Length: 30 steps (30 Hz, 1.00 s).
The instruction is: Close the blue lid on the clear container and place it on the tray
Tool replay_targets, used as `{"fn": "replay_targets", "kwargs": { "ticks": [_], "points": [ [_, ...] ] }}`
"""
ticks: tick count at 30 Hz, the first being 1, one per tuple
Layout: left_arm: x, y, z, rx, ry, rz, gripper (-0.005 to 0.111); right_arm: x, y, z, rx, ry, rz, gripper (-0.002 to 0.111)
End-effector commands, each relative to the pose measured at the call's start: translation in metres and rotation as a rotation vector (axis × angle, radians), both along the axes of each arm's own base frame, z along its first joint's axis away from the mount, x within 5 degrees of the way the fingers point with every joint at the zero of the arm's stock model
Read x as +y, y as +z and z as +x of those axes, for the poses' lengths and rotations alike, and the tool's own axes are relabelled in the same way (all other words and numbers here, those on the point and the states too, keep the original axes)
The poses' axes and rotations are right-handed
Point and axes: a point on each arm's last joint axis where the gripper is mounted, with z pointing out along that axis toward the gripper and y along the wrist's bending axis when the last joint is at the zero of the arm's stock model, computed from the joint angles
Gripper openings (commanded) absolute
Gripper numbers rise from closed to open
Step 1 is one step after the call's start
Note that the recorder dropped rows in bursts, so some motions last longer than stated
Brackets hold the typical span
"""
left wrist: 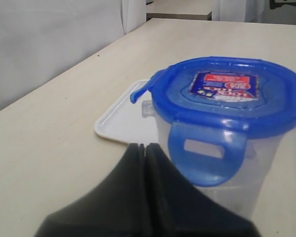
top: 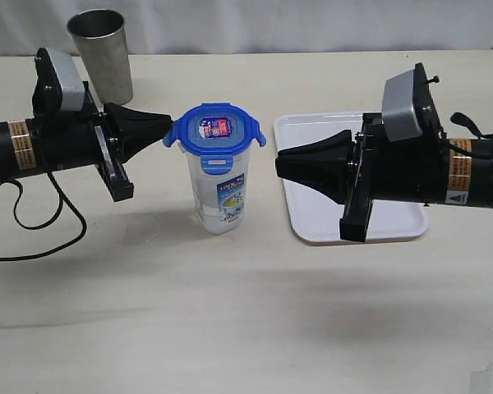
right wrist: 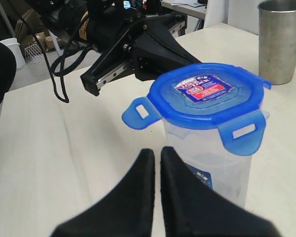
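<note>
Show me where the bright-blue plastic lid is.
Exterior view, centre: the bright-blue plastic lid sits on the tall clear plastic container, just left of the flat white tray.

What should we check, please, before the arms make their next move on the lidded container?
1. Bright-blue plastic lid sits on the tall clear plastic container: ok.
2. Lid's snap flaps locked down: not ok, two stick outward.
3. Container upright on the table: ok.
4. Flat white plastic tray clear for landing: cannot tell, right gripper hides part.
5. Left gripper and right gripper shut, holding nothing: ok.
</note>
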Motion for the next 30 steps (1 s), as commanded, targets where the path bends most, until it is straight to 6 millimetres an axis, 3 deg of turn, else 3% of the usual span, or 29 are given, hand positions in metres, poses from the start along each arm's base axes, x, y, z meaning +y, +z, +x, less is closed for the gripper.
{"fn": "replay_targets", "kwargs": {
  "ticks": [1, 16, 22, 30],
  "points": [
    [-0.001, 0.003, 0.0, -0.004, -0.023, -0.02, 0.0, 0.0, 0.001, 0.0, -0.013, 0.01, 0.004, 0.004],
    [-0.002, 0.001, -0.004, 0.02, -0.064, -0.008, 0.0, -0.001, 0.002, 0.002, -0.038, -0.008, 0.0, 0.004],
    [-0.002, 0.001, -0.004, 0.021, -0.06, -0.009, 0.0, -0.008, 0.001, 0.02, -0.021, -0.175, -0.057, 0.004],
    [-0.002, 0.001, -0.003, 0.023, -0.047, -0.012, 0.0, 0.006, 0.001, 0.047, 0.107, 0.06, -0.091, 0.004]
  ]
}}
